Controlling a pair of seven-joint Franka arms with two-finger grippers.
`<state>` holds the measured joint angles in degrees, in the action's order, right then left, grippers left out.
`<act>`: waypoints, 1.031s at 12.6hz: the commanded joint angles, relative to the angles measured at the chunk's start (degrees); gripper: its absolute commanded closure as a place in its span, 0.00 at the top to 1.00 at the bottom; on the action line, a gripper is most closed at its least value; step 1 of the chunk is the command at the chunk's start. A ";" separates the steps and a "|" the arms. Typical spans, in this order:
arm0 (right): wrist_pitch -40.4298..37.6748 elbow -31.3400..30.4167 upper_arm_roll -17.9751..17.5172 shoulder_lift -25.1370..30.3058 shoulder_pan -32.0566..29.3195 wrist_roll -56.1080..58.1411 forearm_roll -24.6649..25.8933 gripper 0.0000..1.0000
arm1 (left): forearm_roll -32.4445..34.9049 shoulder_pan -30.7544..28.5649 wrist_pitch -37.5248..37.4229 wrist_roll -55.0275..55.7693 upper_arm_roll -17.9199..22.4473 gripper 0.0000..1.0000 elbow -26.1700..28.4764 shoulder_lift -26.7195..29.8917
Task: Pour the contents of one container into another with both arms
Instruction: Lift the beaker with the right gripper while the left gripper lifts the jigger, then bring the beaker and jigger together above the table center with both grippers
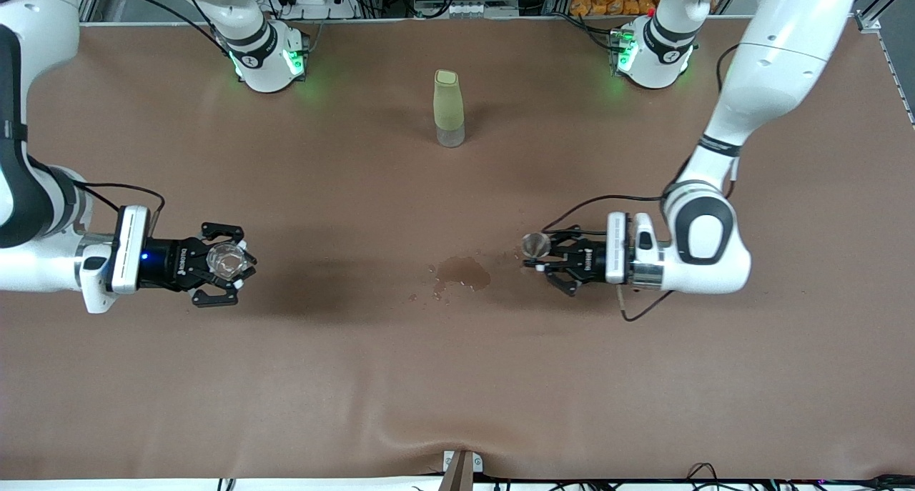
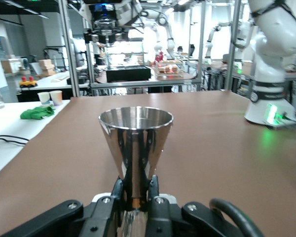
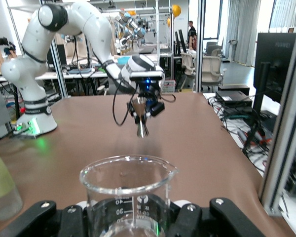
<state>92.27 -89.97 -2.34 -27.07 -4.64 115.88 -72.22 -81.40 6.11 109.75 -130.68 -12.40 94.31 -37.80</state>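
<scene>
The right gripper [image 1: 227,264] is pinching the glass measuring cup [image 1: 227,261] upright, up over the table toward the right arm's end from the spill [image 1: 463,272]. The left gripper [image 1: 545,256] is clamping the steel jigger [image 1: 535,244] upright, mouth up to receive, just beside that spill.

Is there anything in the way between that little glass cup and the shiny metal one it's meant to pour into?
Nothing visible. Only bare table with a wet spill lies between the glass cup and the steel jigger; the green bottle stands well clear.
</scene>
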 commanded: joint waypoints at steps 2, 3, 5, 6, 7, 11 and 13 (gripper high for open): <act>3.08 -1.96 0.40 1.93 4.46 -3.20 -6.51 0.00 | -9.90 6.71 6.95 3.32 0.53 0.00 -4.21 -2.36; 4.83 -1.96 0.40 2.28 5.34 -4.08 -6.88 0.00 | -10.70 8.29 8.88 4.63 0.53 0.00 -5.36 -2.97; 6.86 -2.14 -0.38 2.46 5.96 -4.70 -6.97 0.00 | -11.32 10.41 12.49 7.88 0.53 0.00 -5.63 -3.16; 8.18 -2.14 -1.08 2.46 6.14 -4.79 -6.97 0.00 | -11.50 11.55 13.64 9.29 0.53 0.00 -5.63 -3.16; 9.67 -2.14 -2.13 2.46 6.23 -5.48 -6.97 0.00 | -12.55 12.78 15.39 9.48 0.53 0.00 -5.63 -3.59; 15.29 -2.22 -3.73 3.69 8.94 -9.88 -6.88 0.00 | -17.47 16.83 20.59 9.40 0.62 0.00 -8.16 -6.57; 18.11 -2.22 -3.73 3.95 10.79 -11.46 -6.88 0.00 | -20.63 18.76 20.94 9.04 0.97 0.00 -11.59 -9.38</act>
<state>107.85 -90.01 -6.26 -25.42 4.67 106.21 -77.71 -99.06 22.87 129.57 -121.83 -12.26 87.74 -43.85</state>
